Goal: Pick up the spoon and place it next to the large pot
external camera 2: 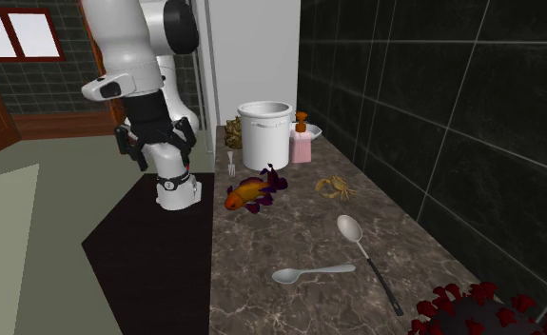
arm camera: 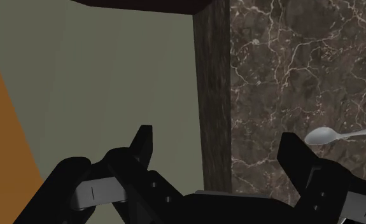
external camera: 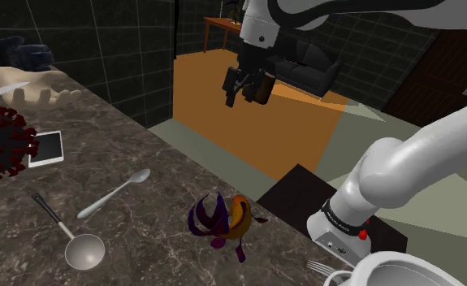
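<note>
Since nothing is clasped between its fingers (arm camera: 142, 143), the gripper (arm camera: 219, 153) is judged to be at the approach step. The claw is set wide, the two fingers well apart, presumably so the spoon can be straddled. It is hung high, off the counter's edge and over the floor rather than over the marble counter (arm camera: 289, 70), so a move across & down is needed before any grasp.

The spoon (external camera: 114, 193) is laid flat on the counter w/ its bowl turned toward the edge. It is near the ladle (external camera: 69, 236) and apart from the fish toy (external camera: 223, 215). The large pot (external camera 2: 264, 133) is stood at the counter's end by the robot's stand, well apart from the spoon. Bare counter beside it, approx. by the fork (external camera 2: 231, 164), is judged enough for the drop-off.

Counted: 1 spoon, 1 ladle, 1 fork, 1 pot, 1 fish toy, 1 crab (external camera 2: 335, 187), 1 pink bottle (external camera 2: 302, 143).
</note>
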### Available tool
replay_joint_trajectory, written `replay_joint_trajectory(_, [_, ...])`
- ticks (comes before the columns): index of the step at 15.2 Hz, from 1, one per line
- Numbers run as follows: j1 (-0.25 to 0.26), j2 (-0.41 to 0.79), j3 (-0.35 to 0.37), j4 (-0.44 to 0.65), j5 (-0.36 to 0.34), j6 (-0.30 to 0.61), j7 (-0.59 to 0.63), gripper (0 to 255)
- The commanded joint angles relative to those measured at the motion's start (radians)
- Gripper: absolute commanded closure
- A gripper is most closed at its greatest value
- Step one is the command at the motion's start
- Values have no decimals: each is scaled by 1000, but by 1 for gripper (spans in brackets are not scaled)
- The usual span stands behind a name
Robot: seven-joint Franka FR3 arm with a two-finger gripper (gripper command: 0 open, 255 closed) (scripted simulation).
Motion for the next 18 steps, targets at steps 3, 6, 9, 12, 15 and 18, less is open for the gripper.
replay_joint_trajectory(3, [20, 119, 60, 43, -4, 61, 60, 0])
replay_joint_trajectory(6, [35, 218, 102, 90, -20, 101, 110, 0])
replay_joint_trajectory(9, [52, 324, 139, 147, -46, 134, 164, 0])
replay_joint_trajectory(12, [74, 434, 169, 214, -82, 159, 220, 0])
replay_joint_trajectory(15, [103, 549, 190, 291, -126, 174, 276, 0])
replay_joint_trajectory(18, [140, 666, 201, 380, -171, 180, 328, 0])
